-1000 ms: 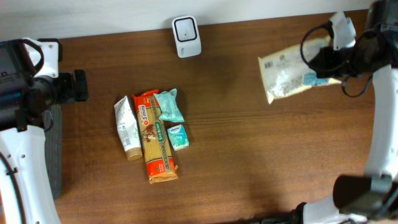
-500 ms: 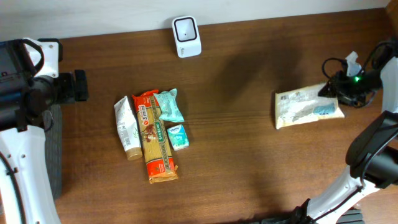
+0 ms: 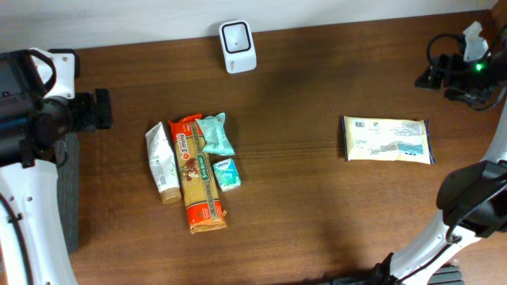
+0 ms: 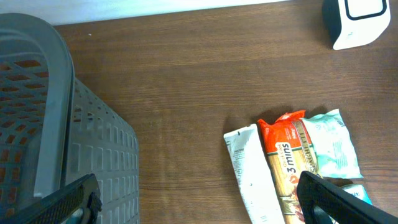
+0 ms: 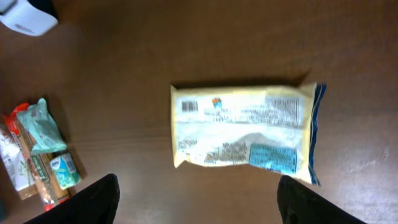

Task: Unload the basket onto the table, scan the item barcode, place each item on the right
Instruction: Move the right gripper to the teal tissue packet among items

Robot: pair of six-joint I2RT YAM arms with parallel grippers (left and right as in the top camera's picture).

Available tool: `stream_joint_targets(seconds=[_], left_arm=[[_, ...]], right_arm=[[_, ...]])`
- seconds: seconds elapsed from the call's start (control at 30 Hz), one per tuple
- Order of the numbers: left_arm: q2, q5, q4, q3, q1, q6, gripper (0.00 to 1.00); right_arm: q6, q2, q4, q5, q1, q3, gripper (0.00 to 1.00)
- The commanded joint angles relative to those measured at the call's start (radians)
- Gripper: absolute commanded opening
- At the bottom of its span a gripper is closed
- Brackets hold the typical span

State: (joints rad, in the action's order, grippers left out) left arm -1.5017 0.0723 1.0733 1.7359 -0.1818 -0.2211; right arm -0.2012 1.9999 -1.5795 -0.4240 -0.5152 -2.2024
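The pale yellow plastic packet (image 5: 245,134) lay flat on the wooden table (image 3: 317,222); the right gripper (image 5: 199,205) hung spread above it, holding nothing.
It sat well apart from the white box scanner (image 3: 237,46); a scan could not be confirmed. The grouped small packets (image 3: 194,170) looked untouched. The left gripper (image 4: 199,208) stood spread, empty. The grey mesh basket (image 4: 37,124) showed no contents.

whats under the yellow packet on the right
The yellow packet lies flat on the wooden table, printed back up, with nothing showing around its edges. Its underside and anything thin beneath it are covered.
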Motion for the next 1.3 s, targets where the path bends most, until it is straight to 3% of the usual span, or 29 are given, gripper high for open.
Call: stream_joint_targets(seconds=[0.0,0.2,0.37,0.47,0.67,0.9,1.13,1.27], left_arm=[[0.011,0.01,-0.002,0.0,-0.003,-0.013,0.99],[0.011,0.01,-0.002,0.0,-0.003,-0.013,0.99],[0.011,0.01,-0.001,0.0,-0.003,-0.013,0.99],[0.011,0.01,-0.002,0.0,-0.003,-0.013,0.99],[0.011,0.01,-0.002,0.0,-0.003,-0.013,0.99],[0.011,0.01,-0.002,0.0,-0.003,-0.013,0.99],[0.011,0.01,-0.002,0.0,-0.003,-0.013,0.99],[0.011,0.01,-0.001,0.0,-0.003,-0.013,0.99]], right_arm=[[0.039,-0.007,-0.008,-0.09,0.07,-0.021,0.8],[0.024,-0.005,0.126,-0.193,0.392,0.15,0.98],[0.085,0.006,0.336,-0.193,0.672,0.379,0.79],[0.15,0.006,0.482,-0.192,0.823,0.493,0.75],[0.454,0.008,0.724,-0.016,1.049,0.62,0.64],[0.555,0.085,0.78,0.027,1.167,0.668,0.59],[0.637,0.132,0.723,0.201,1.175,0.668,0.57],[0.649,0.134,0.716,0.236,1.175,0.668,0.43]])
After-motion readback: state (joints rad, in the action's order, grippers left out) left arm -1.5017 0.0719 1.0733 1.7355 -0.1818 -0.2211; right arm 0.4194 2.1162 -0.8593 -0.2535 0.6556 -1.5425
